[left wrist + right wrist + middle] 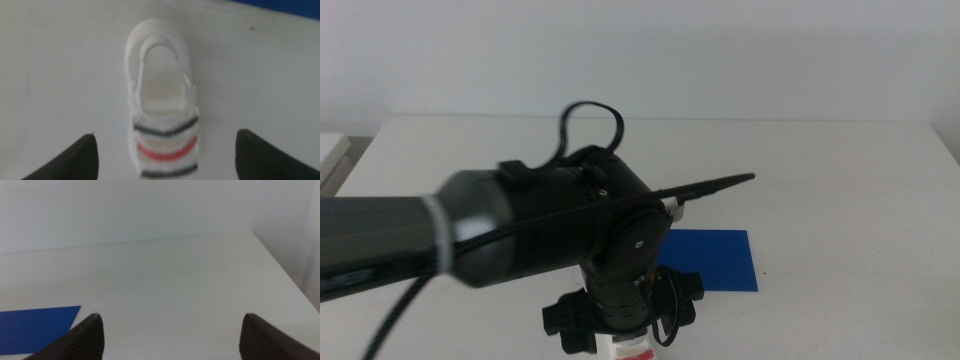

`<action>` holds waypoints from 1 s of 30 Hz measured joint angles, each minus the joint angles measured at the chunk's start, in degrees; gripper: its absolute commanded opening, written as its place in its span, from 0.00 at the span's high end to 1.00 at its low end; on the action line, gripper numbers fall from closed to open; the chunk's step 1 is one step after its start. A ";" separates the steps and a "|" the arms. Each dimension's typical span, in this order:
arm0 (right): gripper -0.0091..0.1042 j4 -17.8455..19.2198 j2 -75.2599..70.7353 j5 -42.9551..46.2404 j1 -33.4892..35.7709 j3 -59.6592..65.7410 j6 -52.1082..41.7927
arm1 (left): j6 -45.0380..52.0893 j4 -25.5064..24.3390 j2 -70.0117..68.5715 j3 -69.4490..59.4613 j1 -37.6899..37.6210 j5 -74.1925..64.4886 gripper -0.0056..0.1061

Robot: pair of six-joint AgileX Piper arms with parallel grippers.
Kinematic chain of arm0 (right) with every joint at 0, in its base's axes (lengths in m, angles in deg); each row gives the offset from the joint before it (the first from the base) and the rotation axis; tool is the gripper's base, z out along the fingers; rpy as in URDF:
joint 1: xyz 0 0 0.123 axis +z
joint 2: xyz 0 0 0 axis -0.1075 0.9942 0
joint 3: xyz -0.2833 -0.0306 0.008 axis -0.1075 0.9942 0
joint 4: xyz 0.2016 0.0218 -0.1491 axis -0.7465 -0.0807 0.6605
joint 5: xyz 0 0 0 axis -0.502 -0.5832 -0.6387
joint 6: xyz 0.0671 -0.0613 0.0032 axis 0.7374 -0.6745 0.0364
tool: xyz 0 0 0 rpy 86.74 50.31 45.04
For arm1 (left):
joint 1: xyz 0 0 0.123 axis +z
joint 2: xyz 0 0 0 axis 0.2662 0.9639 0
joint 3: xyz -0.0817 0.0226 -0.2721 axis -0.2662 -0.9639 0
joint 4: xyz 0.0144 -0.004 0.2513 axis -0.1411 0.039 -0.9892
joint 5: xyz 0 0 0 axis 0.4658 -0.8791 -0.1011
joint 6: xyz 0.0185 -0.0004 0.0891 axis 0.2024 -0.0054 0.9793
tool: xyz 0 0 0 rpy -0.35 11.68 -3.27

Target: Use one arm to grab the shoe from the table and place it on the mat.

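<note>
The left arm reaches in from the left and points down at the table's front edge. Its gripper is open, with one jaw on each side of the white shoe, apart from it. The shoe lies flat on the white table, showing black and red straps; in the middle view only a sliver of it shows under the arm. The dark-blue mat lies just right of the arm, bare; its edge shows in the left wrist view. The right gripper is open and empty above the table.
A tiny dark mark sits on the table right of the mat. The mat's corner also shows in the right wrist view. A pale object lies beyond the table's left edge. A white wall stands behind the table.
</note>
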 measured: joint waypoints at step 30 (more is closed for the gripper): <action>0.22 0.00 0.00 0.00 0.00 0.00 0.00 | 22.06 1.33 7.09 18.41 7.80 -11.56 0.96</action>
